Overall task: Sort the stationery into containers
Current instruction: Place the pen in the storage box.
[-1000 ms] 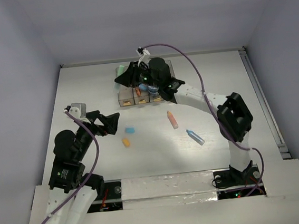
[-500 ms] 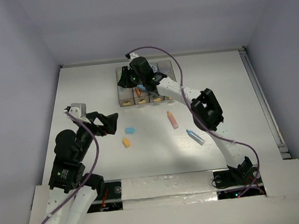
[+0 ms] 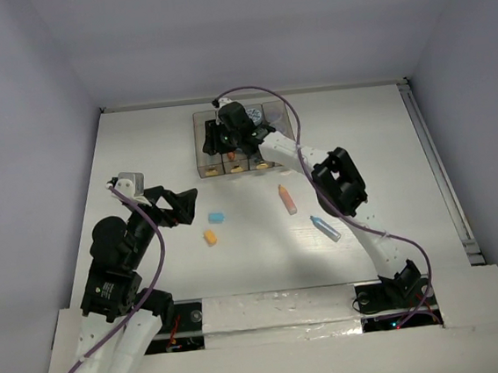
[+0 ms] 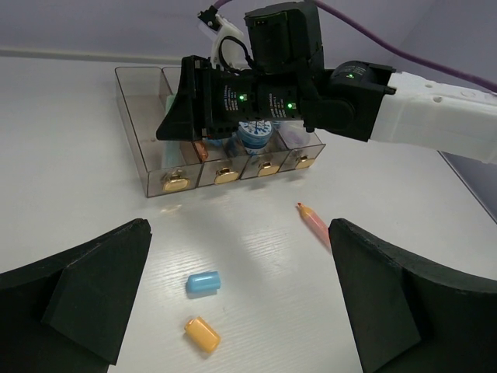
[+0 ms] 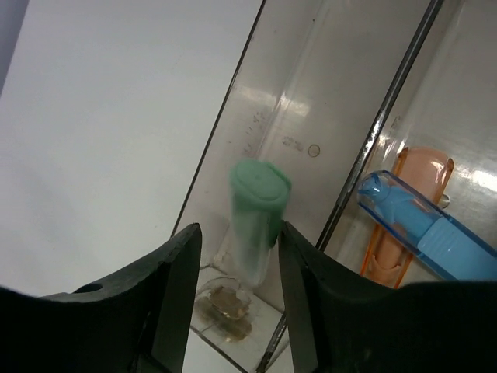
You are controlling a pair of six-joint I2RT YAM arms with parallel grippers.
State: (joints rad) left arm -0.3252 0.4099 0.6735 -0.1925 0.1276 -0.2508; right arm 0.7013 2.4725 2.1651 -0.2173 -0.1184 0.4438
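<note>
Item: green-capped marker [image 5: 260,210], tilted inside the left end bin [image 5: 287,85] of the bin row [image 3: 268,114] by the table's [image 3: 385,138] far edge. My right gripper [image 5: 238,237] has its fingers parted either side of the marker, with a gap at one pad. Handling: widen fully, then rise straight, clear of the wall. My left gripper [image 4: 239,233] is spread wide and empty. Change: a second ago I hung further right along the row.

Overhead from behind; left wrist low, far; right wrist close; shared: translucent grey-brown joined bins [image 3: 202,160] under right gripper [image 5: 239,249].
</note>
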